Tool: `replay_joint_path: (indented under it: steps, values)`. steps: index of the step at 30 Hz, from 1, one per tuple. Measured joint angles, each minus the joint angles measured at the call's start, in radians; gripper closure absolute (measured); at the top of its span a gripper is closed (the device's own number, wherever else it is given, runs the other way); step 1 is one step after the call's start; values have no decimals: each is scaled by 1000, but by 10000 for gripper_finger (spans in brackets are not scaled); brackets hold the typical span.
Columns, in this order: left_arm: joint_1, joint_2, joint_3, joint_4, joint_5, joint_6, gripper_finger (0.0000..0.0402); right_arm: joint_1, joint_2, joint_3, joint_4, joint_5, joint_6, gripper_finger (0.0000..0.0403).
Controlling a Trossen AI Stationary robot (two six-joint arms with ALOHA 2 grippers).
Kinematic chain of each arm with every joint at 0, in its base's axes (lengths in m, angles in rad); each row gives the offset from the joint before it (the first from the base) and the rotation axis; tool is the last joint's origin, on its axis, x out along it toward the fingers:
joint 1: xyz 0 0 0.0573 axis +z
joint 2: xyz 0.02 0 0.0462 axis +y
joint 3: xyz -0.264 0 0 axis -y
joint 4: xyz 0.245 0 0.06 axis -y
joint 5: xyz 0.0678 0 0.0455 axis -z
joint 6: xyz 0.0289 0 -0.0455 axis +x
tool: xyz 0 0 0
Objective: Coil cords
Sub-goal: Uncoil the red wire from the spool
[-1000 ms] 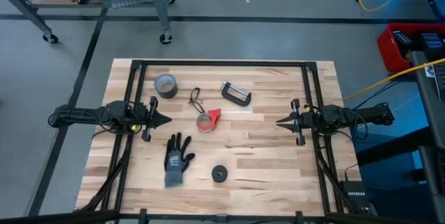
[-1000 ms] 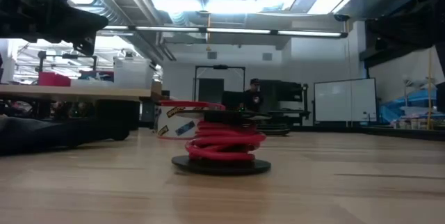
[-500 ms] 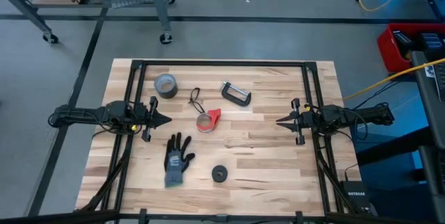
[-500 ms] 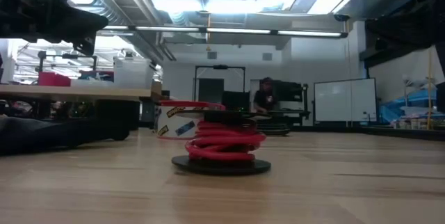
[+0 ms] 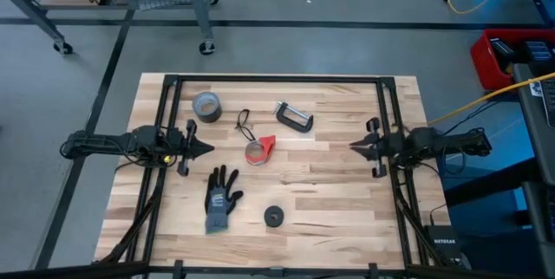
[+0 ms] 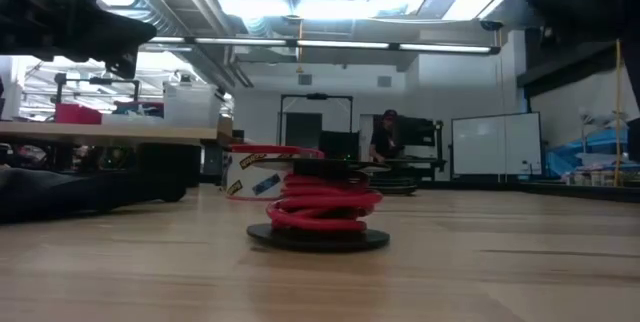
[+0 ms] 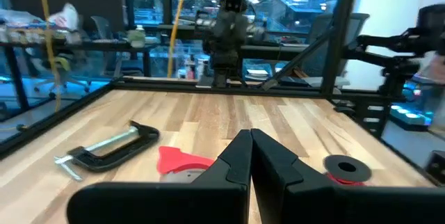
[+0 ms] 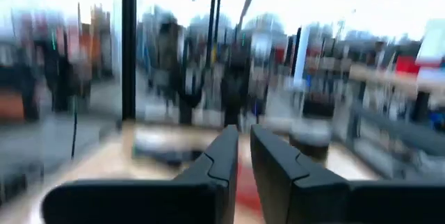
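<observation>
Left end effector [image 5: 206, 149] closed, empty, above the table [image 5: 347, 201]. Right end effector [image 5: 353, 145] slightly parted, empty, facing it. Black cord [image 5: 243, 122] lies just ahead of the left end effector, beyond the red-edged tape ring [image 5: 257, 151]; red cord [image 6: 322, 207] coiled on a dark disc [image 5: 275, 217]
</observation>
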Motion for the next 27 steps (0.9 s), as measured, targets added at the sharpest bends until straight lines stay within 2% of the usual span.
replay_joint_path:
  steps: [2,5,9,13,20,23,27]
  values:
    - [0,1,0,33,-18,11,402,0,0,0,104,13,18,356]
    - [1,0,0,175,-24,-25,402,0,0,1,190,72,49,356]
    - [1,0,0,342,-24,-77,402,0,16,1,195,144,96,356]
    - [2,0,0,380,-48,-136,402,-1,76,1,211,157,189,356]
    - [1,43,0,334,-75,-421,401,0,306,18,315,123,357,356]
    - [0,89,0,330,-74,-462,394,0,413,54,327,113,359,356]
    - [0,149,0,345,-75,-496,360,0,570,127,328,120,360,356]
